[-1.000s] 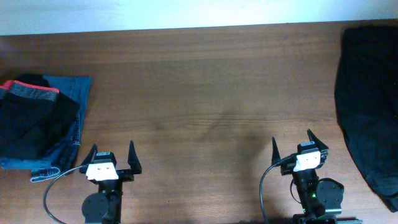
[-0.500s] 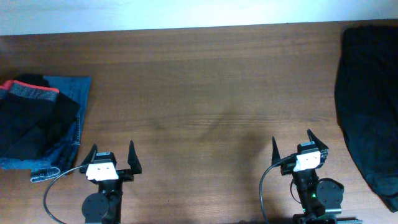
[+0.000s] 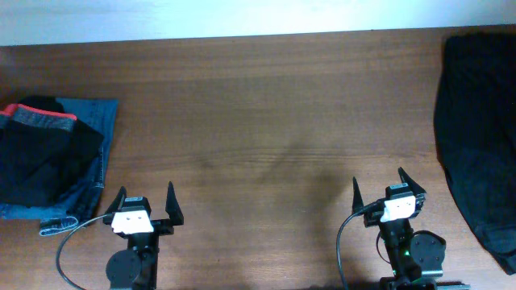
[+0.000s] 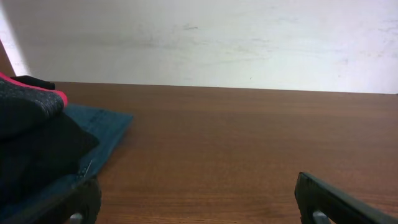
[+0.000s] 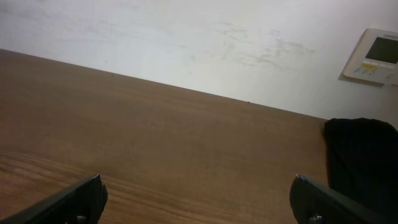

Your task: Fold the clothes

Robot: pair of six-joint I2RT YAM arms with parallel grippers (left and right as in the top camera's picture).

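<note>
Left gripper point(image 3: 146, 193) and right gripper point(image 3: 379, 180) — both wide open, empty.

Both arms sit low at the near edge — left gripper point(image 3: 145, 196) and right gripper point(image 3: 379, 184) spread wide, empty.

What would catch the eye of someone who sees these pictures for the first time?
First, the large black garment, lying loose at the right edge of the table. Next, the pile at the far left: a black piece with a red-and-grey band on top of blue jeans. The left hand and the right hand stand open and empty at the near edge.
</note>
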